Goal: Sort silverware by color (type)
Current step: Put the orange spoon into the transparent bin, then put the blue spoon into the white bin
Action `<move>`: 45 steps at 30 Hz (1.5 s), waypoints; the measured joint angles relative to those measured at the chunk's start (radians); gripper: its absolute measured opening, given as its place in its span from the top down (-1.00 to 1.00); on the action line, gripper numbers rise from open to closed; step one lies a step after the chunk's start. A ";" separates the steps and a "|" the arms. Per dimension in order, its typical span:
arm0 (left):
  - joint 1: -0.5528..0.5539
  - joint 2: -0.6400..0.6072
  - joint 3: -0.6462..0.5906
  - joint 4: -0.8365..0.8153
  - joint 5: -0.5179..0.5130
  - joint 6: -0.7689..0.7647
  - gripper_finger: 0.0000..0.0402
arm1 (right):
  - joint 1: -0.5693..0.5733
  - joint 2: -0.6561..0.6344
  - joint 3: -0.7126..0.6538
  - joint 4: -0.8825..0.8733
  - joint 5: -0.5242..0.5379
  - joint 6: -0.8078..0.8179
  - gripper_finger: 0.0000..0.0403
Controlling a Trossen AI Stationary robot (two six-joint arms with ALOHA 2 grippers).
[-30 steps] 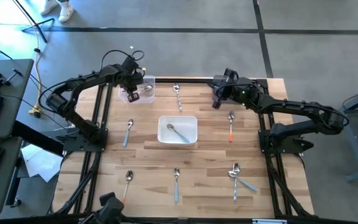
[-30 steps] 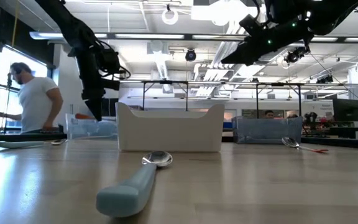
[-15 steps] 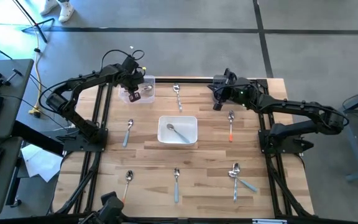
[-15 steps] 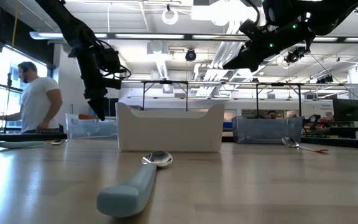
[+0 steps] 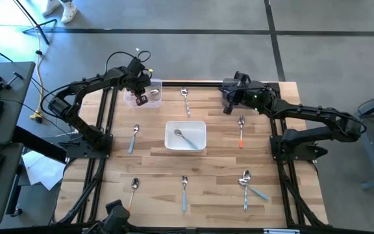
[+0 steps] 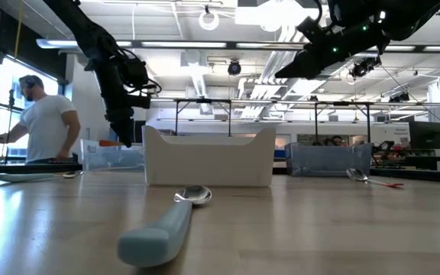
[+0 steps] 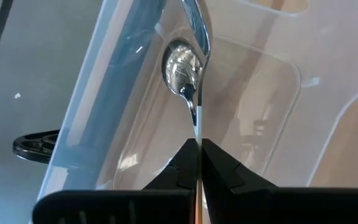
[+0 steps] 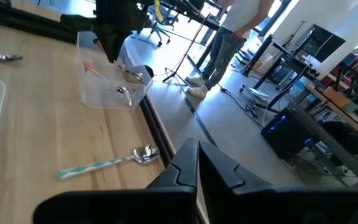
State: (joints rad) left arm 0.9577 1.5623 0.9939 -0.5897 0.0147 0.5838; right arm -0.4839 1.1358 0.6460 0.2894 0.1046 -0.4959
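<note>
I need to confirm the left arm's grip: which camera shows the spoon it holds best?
The left wrist view: the spoon sits pinched in the left gripper over the clear bin. High view shows only a speck; low view hides it behind the arm.

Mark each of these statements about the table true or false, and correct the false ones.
1. The left gripper holds a spoon over the clear plastic bin. True.
2. The white rectangular bin is empty. False: one spoon lies in it.
3. The right gripper grips a spoon. False: its fingers are shut on nothing, above the wooden table.
4. A spoon with an orange handle lies right of the white bin. True.
</note>
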 joint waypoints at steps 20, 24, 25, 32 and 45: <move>-0.003 -0.002 -0.041 0.029 -0.052 0.010 1.00 | 0.000 0.000 0.000 -0.046 0.000 0.119 1.00; -0.003 -0.002 -0.067 0.048 -0.069 0.012 1.00 | 0.000 0.000 0.000 -0.046 0.000 0.114 1.00; -0.003 -0.002 -0.067 0.049 -0.070 0.012 1.00 | 0.000 0.000 0.000 -0.045 0.000 0.112 1.00; -0.003 -0.002 -0.067 0.049 -0.071 -0.034 0.95 | 0.000 0.000 0.000 -0.038 0.000 0.095 1.00; -0.022 -0.054 -0.067 0.077 -0.108 -0.086 0.67 | 0.000 0.000 0.001 -0.038 0.000 0.097 1.00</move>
State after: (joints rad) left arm 0.9354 1.5087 0.9271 -0.5128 -0.0937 0.4983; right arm -0.4839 1.1358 0.6472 0.2512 0.1043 -0.3992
